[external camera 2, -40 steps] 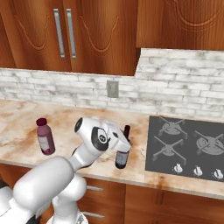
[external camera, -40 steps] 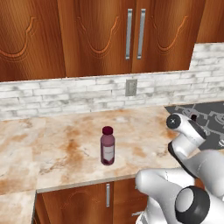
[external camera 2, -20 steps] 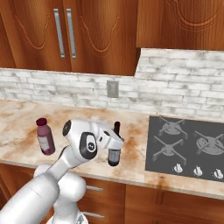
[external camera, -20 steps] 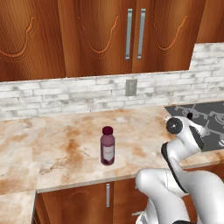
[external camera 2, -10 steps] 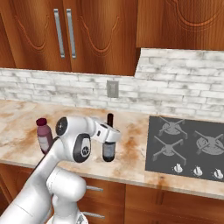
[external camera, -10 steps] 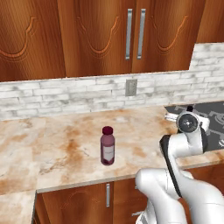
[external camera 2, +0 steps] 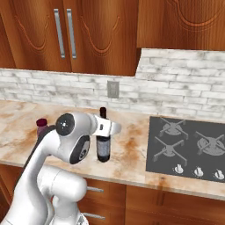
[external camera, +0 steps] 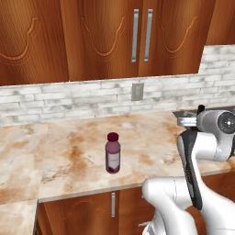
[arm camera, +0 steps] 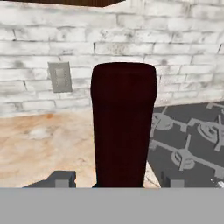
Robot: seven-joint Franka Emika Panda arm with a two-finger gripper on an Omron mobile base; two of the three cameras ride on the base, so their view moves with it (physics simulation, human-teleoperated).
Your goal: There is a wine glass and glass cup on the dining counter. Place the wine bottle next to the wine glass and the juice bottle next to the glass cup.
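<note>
The wine bottle [arm camera: 124, 124] is held upright above the marble counter [external camera 2: 127, 165] beside the cooktop [external camera 2: 186, 147], between the gripper [arm camera: 118, 177] fingers. The jaws are standing half open, gripping it. Keeping it vertical while carrying it should avoid tipping it.

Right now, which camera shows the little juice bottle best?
The left base view: the juice bottle stands whole on the counter, purple cap to base, nothing in front. In the right base view the arm hides all but its cap and shoulder. The hand view faces the wine bottle instead.
</note>
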